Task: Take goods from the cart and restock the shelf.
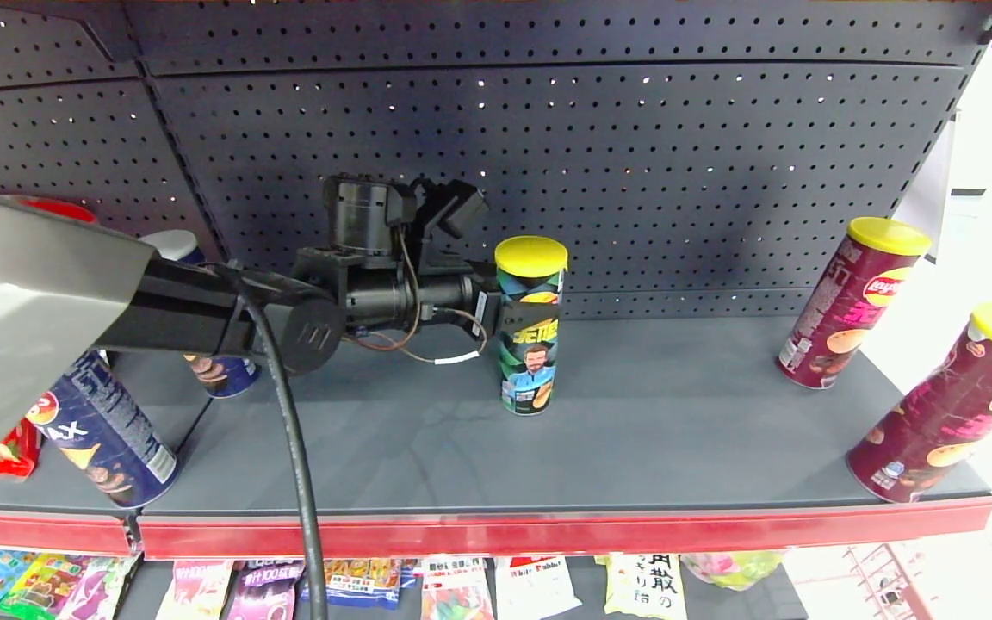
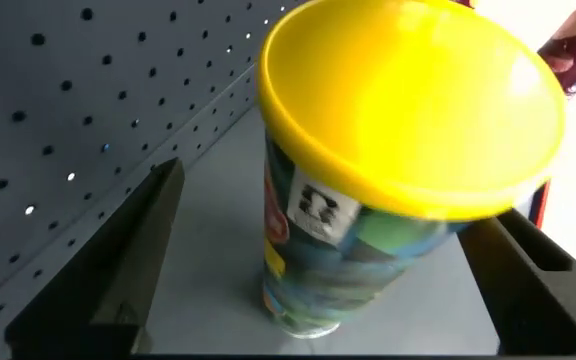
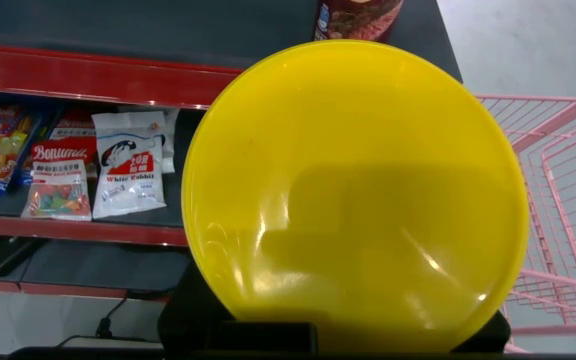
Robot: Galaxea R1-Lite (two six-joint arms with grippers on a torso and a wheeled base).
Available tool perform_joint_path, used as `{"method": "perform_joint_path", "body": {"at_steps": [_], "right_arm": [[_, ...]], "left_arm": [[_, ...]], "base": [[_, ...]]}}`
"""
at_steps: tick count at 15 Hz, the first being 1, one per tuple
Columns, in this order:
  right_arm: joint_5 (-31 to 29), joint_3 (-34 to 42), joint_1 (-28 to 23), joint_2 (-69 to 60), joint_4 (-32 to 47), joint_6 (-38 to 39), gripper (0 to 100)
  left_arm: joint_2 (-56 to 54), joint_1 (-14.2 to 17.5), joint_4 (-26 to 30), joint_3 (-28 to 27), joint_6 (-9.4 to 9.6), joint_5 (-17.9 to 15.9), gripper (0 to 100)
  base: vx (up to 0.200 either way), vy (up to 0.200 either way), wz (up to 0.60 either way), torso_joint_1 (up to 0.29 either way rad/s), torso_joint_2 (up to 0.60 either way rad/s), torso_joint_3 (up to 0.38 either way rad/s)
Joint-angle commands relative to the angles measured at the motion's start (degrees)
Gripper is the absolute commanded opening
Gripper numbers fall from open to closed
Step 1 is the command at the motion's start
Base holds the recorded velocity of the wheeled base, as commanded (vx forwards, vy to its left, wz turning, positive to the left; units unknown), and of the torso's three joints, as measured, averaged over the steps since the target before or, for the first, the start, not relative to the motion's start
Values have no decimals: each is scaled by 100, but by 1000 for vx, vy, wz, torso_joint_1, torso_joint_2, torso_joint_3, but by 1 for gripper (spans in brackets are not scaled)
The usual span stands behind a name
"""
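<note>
The dark pegboard-backed shelf (image 1: 651,430) is partly stocked. The green can (image 1: 529,344) stands upright mid-shelf near the back edge. The left gripper (image 1: 496,317) sits spread either side of it, not clamping, so it looks placed. Two maroon cans (image 1: 849,301) stand at the right edge. A second yellow-lidded can (image 3: 353,195) is at the right gripper (image 3: 268,335), near the cart (image 3: 568,200). That gripper holds it, so this can is probably still to shelve.

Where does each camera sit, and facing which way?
Head view: on the head, facing the dark grey pegboard shelf; left arm extends in, left gripper around the teal chip can with yellow lid.
Left wrist view: on that wrist, looking down on that can between its fingers.
Right wrist view: on that wrist, facing the white snack bag and pink wire cart past the round yellow lid held in the right gripper.
Head shares the can with left wrist, the snack bag with right.
</note>
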Motion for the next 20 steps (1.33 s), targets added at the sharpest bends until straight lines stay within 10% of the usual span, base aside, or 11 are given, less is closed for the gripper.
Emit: {"method": "perform_joint_path", "body": {"at_steps": [1, 17, 18, 20], "right_arm": [[-1, 2, -2, 9, -1, -2, 0], [-10, -7, -2, 9, -1, 7, 0], [-10, 2, -2, 9, -1, 7, 0], [-10, -7, -2, 9, -1, 7, 0]], "left_arm": [[93, -18, -3, -72, 3, -3, 100], [401, -422, -11, -617, 21, 340, 100], [409, -475, -3, -617, 12, 340, 0], [392, -492, -11, -485, 21, 340, 0]], "base": [[0, 0, 0, 0, 0, 0], [0, 0, 0, 0, 0, 0], [0, 0, 0, 0, 0, 0], [0, 0, 0, 0, 0, 0]]}}
